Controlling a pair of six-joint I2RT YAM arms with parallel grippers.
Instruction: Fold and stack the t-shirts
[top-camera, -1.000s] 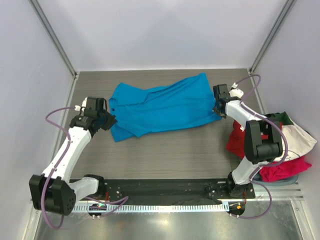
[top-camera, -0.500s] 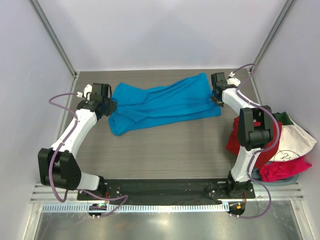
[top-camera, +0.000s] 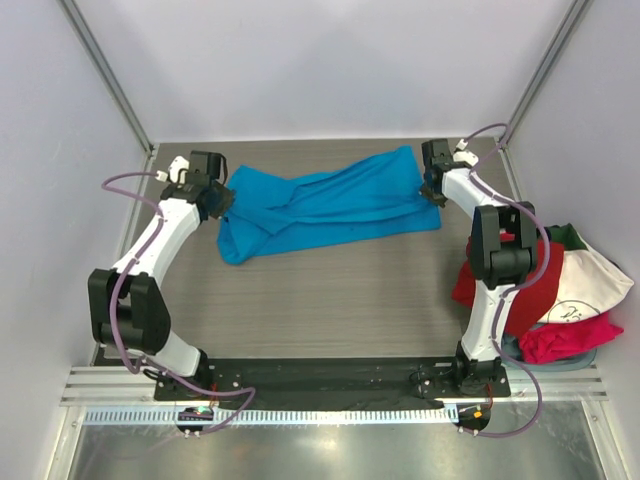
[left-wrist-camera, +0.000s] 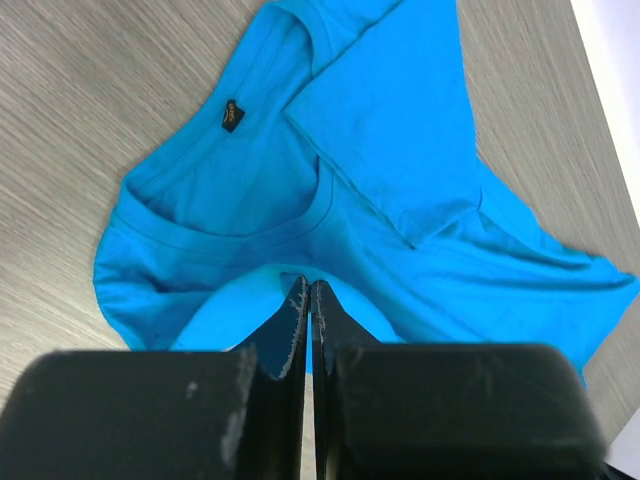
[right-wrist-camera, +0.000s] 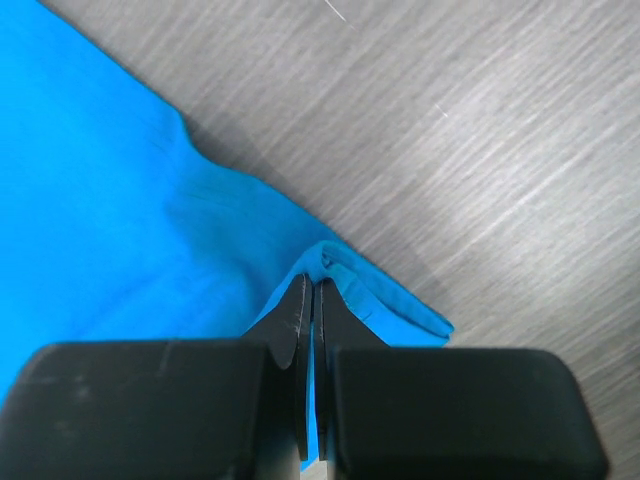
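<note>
Across the far half of the counter (top-camera: 330, 300) the bright blue t-shirt (top-camera: 320, 210) lies stretched lengthwise between the two arms, its neck end toward the left. The left hand (top-camera: 222, 203) is clenched on a pinch of cloth just below the collar, and the right hand (top-camera: 432, 196) is clenched on the hem corner, which puckers up between its fingers. This looks like a folding step, the near long edge being carried over toward the back. The shirt is far from flat: long ridges run from end to end, one sleeve is flapped over onto the chest, and the near left part sags in a loose lobe. The next move probably calls for both hands to settle the cloth down smooth before letting go. The other t-shirts (top-camera: 575, 300), red, white and magenta, sit heaped at the counter's right edge, not yet folded.
</note>
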